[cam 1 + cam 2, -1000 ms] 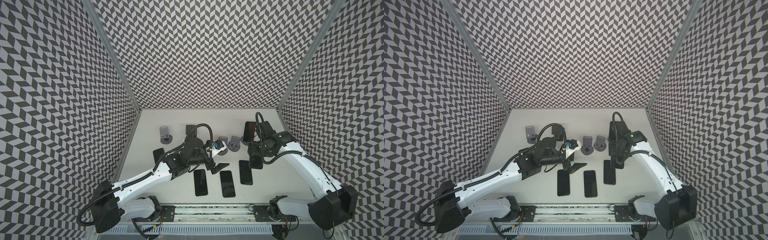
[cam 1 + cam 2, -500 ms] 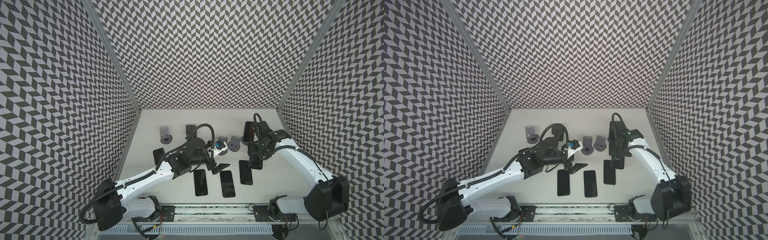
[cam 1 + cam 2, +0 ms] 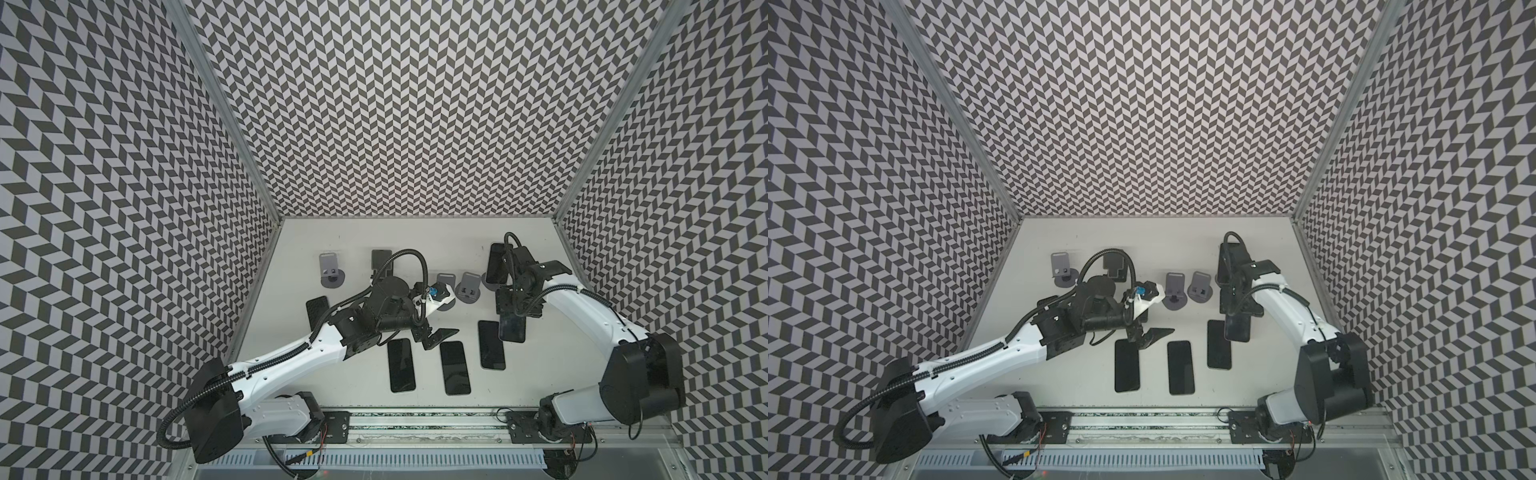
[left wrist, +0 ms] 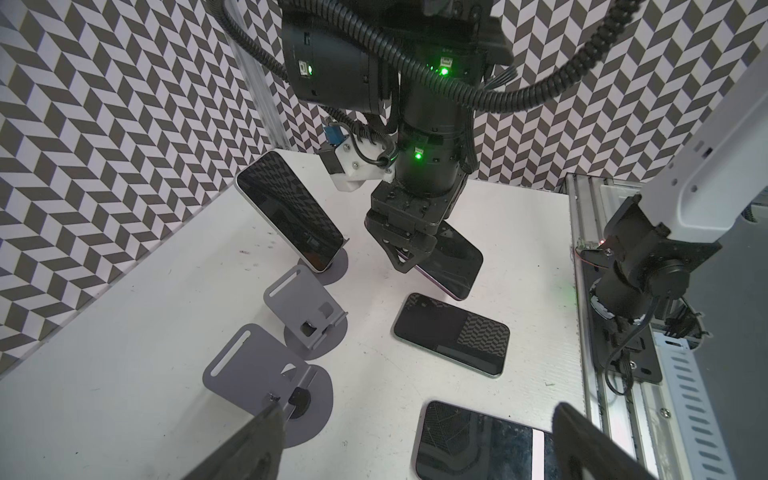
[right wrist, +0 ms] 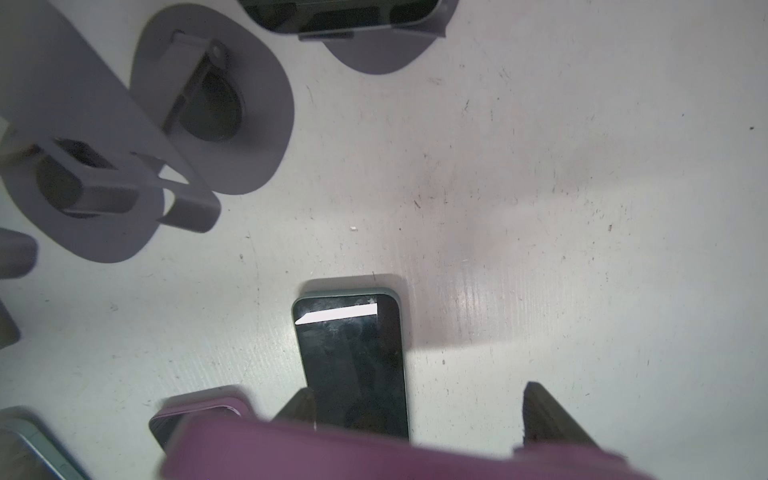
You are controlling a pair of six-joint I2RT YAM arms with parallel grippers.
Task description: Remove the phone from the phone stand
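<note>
Our right tool squeezes the purple phone, tilted just over the tabletop, near an empty phone stand. Our left tool is spread wide, and we see nothing in it.

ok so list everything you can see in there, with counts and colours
phones lying flat: four, black screens, three in a front row, one further left
phone on stand: one, black, back right
held phone: one, purple case, tilted
phone stands: five, grey, back row
table: one, white
walls: three, black-and-white chevron
left gripper: fingers open, empty, over front row
right gripper: fingers shut on held phone
</note>
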